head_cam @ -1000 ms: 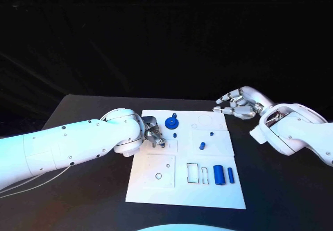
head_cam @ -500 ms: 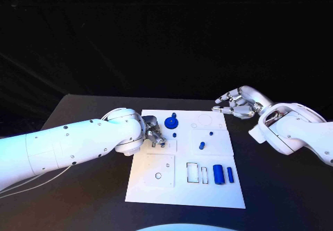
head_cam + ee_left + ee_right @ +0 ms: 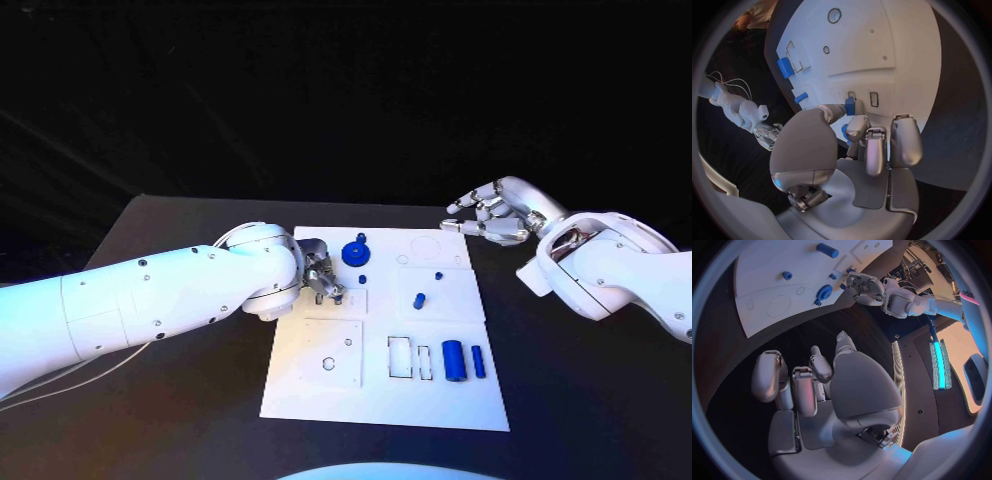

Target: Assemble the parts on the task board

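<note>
surface: black bench [image 3: 173, 420] | lying on it: white task board [image 3: 382, 405], flat, near the middle | board carries: small blue parts [image 3: 454, 362]

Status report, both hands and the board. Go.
Left hand over the task board, fingers pinching a small blue part. Right hand nearly shut, off the board's far corner. Nothing in the way.

The left arm reaches in low, its left hand [image 3: 320, 275] curled, thumb and fingers [image 3: 856, 128] pinching a small blue part [image 3: 850, 105]. The right hand [image 3: 490, 217] hovers with fingers loosely curled, holding nothing.
</note>
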